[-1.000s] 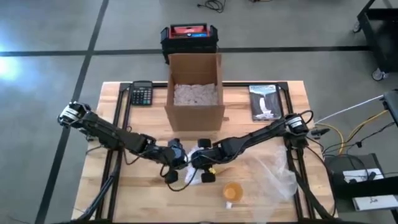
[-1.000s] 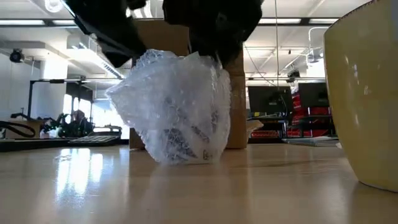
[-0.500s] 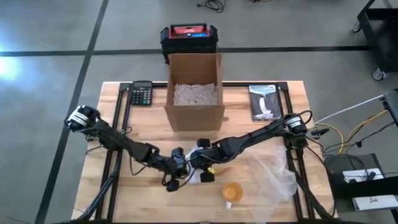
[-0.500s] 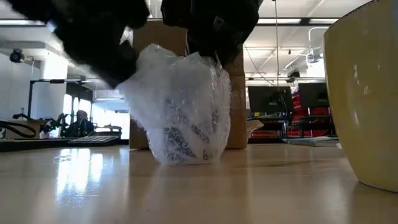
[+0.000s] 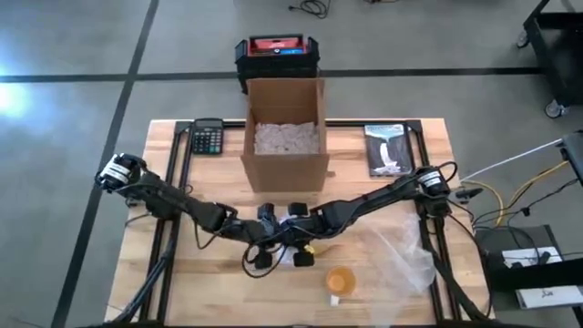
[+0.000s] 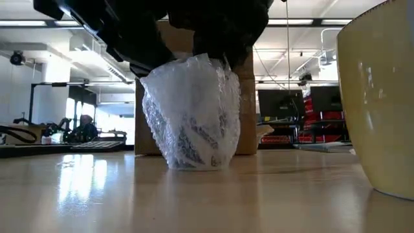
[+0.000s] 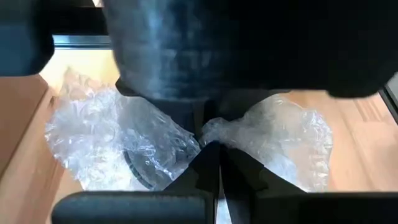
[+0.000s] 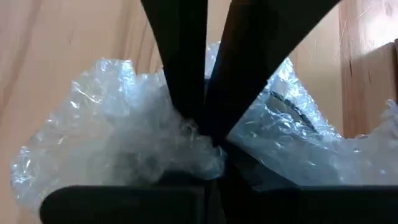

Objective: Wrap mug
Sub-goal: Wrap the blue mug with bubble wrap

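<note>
The mug, bundled in clear bubble wrap, stands on its base on the wooden table, near the middle. It shows only dimly through the wrap, as a dark rim. My left gripper comes from the table's left and is shut on the wrap above the bundle. My right gripper comes from the right and is shut on the wrap right beside it. The two meet over the bundle's top. My left gripper pinches a gathered bunch of bubble wrap between its two fingers at the top of the bundle, slanting down from the table's left. The wrap is drawn in toward the fingers. The bundle's base stays on the table. My right gripper pinches a bunched fold of the wrap between its two fingers at the bundle's top, slanting down from the table's right. Several layers are crumpled together there. The wrapped mug stands upright below the fingers.
A yellow cup stands near the front edge, right of the bundle, with a loose sheet of bubble wrap farther right. An open cardboard box stands at the back middle. A calculator lies back left and a booklet back right.
My left gripper has gone toward the table's right, up to my right gripper, taking the wrap's loose left flap with it. The flap, which bulged out to the left, now lies folded in over the top, and the bundle stands narrower and upright. The right gripper has kept still.
</note>
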`<state>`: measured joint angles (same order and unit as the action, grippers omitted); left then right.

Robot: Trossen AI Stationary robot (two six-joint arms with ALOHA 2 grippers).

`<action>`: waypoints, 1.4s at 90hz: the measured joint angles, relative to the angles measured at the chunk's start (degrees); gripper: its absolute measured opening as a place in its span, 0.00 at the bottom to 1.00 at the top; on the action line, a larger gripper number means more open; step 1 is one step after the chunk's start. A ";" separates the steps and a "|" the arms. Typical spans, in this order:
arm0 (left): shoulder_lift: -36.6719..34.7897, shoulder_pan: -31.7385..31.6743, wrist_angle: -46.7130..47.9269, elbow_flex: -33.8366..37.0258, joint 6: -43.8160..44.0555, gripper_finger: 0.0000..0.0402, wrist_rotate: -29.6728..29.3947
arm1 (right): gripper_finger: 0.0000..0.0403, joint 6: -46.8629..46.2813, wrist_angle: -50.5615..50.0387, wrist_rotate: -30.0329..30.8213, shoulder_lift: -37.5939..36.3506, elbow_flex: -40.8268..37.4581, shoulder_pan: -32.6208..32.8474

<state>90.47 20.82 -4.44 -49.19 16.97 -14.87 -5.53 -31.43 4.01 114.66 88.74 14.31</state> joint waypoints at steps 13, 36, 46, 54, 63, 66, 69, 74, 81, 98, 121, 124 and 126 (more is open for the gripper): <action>0.40 -0.04 -0.71 0.02 0.19 0.00 0.33 | 0.02 1.53 -7.10 -0.19 -2.31 3.54 -0.03; 0.36 -0.01 -1.27 0.09 0.26 0.00 0.62 | 0.02 3.21 -15.16 4.11 -5.03 8.05 -0.15; 0.42 0.07 -1.88 0.14 0.26 0.00 0.63 | 0.02 3.33 -10.34 10.40 -5.46 6.74 -0.71; 0.42 0.07 -1.87 0.15 0.28 0.00 0.71 | 0.02 2.79 -8.99 5.18 -3.54 5.14 -1.33; 0.22 0.20 -1.82 0.31 0.20 0.00 0.87 | 0.02 1.65 -7.98 0.58 -1.10 3.55 -0.95; 0.06 0.18 -1.71 0.31 0.23 0.00 0.86 | 0.02 0.99 -7.67 0.46 -0.16 3.32 -0.87; -0.11 0.13 -1.62 0.34 0.36 0.00 0.65 | 0.02 0.56 -7.45 0.43 0.68 3.16 -0.85; -0.45 0.13 -1.29 0.37 0.50 0.00 0.40 | 0.02 0.17 -6.82 0.44 2.04 3.14 -0.76; -1.19 0.17 -1.18 0.35 0.34 0.00 0.75 | 0.02 0.27 -6.22 0.49 3.41 3.24 -0.68; -4.87 0.14 1.50 0.33 0.67 0.00 1.33 | 0.02 0.51 -4.62 0.28 4.29 3.48 -0.79; -14.07 1.17 15.57 0.32 5.92 0.00 5.70 | 0.02 1.02 -4.21 0.25 3.49 3.73 -0.83; -14.69 1.63 15.73 0.59 6.87 0.00 8.27 | 0.02 1.02 -4.21 0.25 3.46 3.71 -0.83; -14.88 1.94 15.19 0.96 7.28 0.00 10.27 | 0.02 1.02 -4.21 0.24 3.38 3.69 -0.83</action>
<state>75.59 22.76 10.75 -48.22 24.25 -4.61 -4.51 -35.64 4.25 118.03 92.43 13.47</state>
